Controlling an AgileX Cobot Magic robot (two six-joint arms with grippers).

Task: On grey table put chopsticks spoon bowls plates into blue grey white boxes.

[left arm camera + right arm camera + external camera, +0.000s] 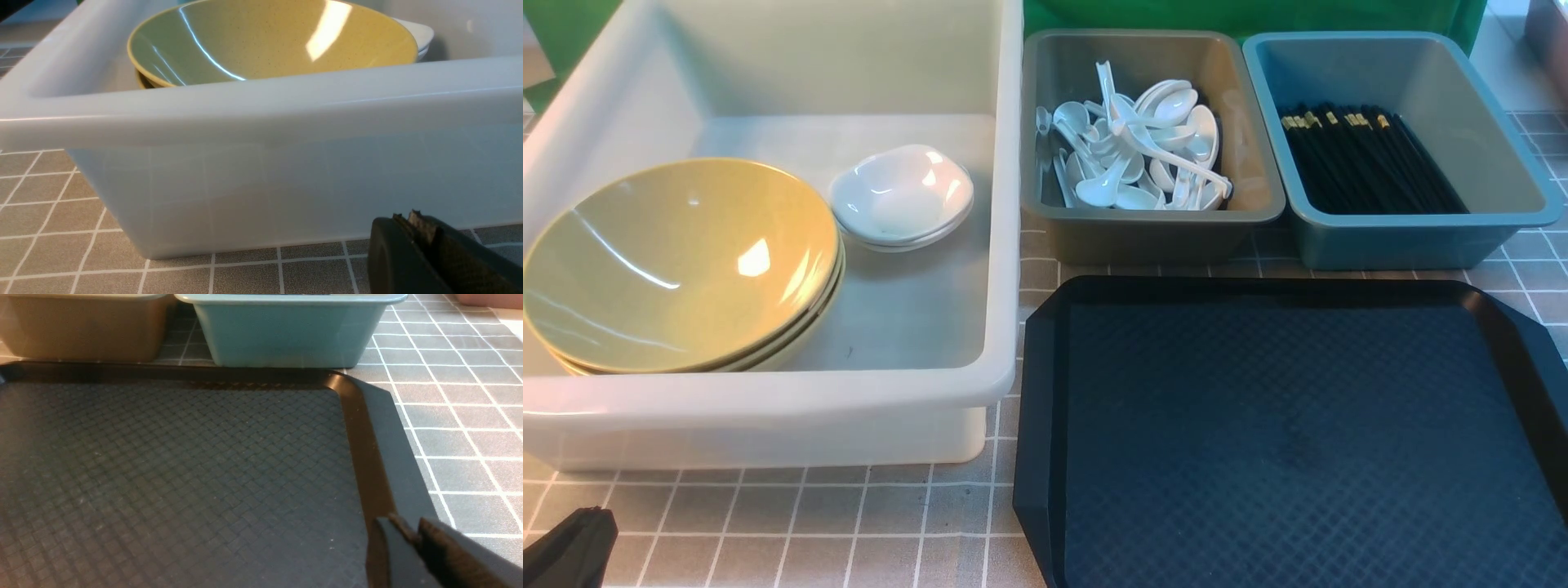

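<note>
Front view, white box [768,408]: set on the left of the grey checked table [768,523]; a stack of yellow-green bowls [678,261] is held in it, with a stack of small white plates [903,196] just beside the bowls.
Front view, grey box [1152,220]: placed right of the white box; a pile of white spoons [1143,155] is contained in it.
Front view, blue box [1401,233]: placed right of the grey box; black chopsticks [1368,159] with gold bands are laid in it.
Front view, black tray [1290,433]: seen in front of the two smaller boxes.
Front view, left gripper [568,547]: only a dark tip is shown at the lower left corner.
Left wrist view, left gripper [412,228]: jaws are seen pressed together, nothing between them, near the white box [261,175] wall; the top bowl [269,41] is seen over the rim.
Right wrist view, right gripper [410,535]: fingertips are seen nearly together with a thin gap and nothing grasped, over the black tray [171,469] corner; whether the jaws count as released cannot be told. The grey box [81,330] and blue box [286,330] are seen beyond.
</note>
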